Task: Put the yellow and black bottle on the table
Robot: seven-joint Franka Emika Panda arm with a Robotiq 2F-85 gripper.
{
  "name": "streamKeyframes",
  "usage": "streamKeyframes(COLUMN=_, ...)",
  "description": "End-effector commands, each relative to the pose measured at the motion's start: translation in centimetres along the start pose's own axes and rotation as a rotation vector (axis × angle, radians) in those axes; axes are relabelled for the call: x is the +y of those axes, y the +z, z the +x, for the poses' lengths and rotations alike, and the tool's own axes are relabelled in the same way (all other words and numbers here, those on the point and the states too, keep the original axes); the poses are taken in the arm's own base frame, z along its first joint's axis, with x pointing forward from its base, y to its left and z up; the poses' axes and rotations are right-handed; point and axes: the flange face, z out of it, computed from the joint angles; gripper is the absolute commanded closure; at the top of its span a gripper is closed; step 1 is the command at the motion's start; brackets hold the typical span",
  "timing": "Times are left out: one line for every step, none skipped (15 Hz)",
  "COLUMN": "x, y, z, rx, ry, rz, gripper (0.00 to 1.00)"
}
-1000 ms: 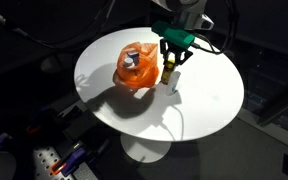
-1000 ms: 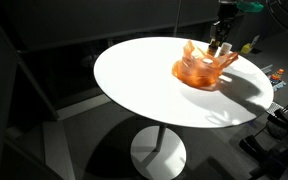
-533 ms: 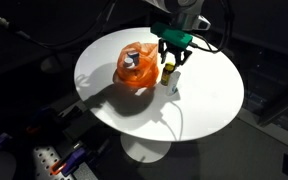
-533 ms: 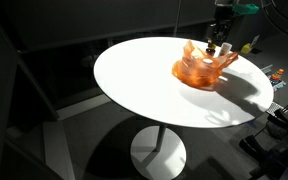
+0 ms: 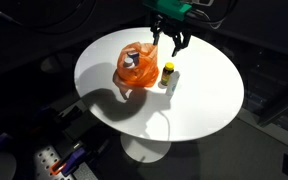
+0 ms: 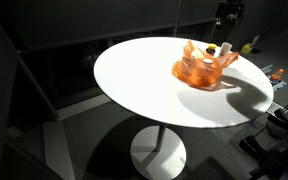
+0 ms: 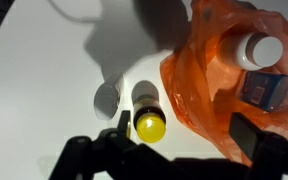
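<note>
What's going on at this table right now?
A robot arm is working over a round white table. The yellow and black bottle stands upright on the table beside an orange bag, which holds other items. The gripper hangs open above the bottle without touching it, so the bottle looks placed.

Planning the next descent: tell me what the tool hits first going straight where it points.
Probably the yellow-capped bottle standing on the table below the open tool, though it sits off-centre and the orange bag edge is close.
</note>
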Motion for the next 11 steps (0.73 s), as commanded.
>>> streamKeyframes(x=-1.2, y=-3.1, z=-4.1, rx=-0.028, ry=0.080, rz=0.003, gripper=0.00)
streamKeyframes(x=-1.6, y=-4.0, z=-5.2, rx=-0.032, ry=0.094, rz=0.004, gripper=0.00)
streamKeyframes(x=-1.8, y=-4.7, z=-6.0, rx=-0.035, ry=0.105, rz=0.005, gripper=0.00)
streamKeyframes(x=-2.1, y=-5.4, z=-6.7, rx=-0.035, ry=0.116, rz=0.006, gripper=0.00)
streamKeyframes(x=-2.3, y=-6.0, z=-7.4, rx=-0.036, ry=0.123, rz=0.005, gripper=0.00)
streamKeyframes(x=-2.5, y=-6.5, z=-7.9, rx=-0.033, ry=0.135, rz=0.002, gripper=0.00)
streamKeyframes(x=-2.6, y=-6.8, z=-8.4, rx=-0.036, ry=0.139, rz=0.007, gripper=0.00)
streamKeyframes(x=-2.4, y=-6.0, z=-6.6, rx=-0.031, ry=0.109, rz=0.010, gripper=0.00)
streamKeyframes(x=-2.5, y=-6.4, z=-7.2, rx=-0.031, ry=0.114, rz=0.011, gripper=0.00)
streamKeyframes(x=-2.6, y=-6.6, z=-7.5, rx=-0.030, ry=0.117, rz=0.012, gripper=0.00)
streamKeyframes(x=-2.6, y=-6.7, z=-7.7, rx=-0.031, ry=0.118, rz=0.012, gripper=0.00)
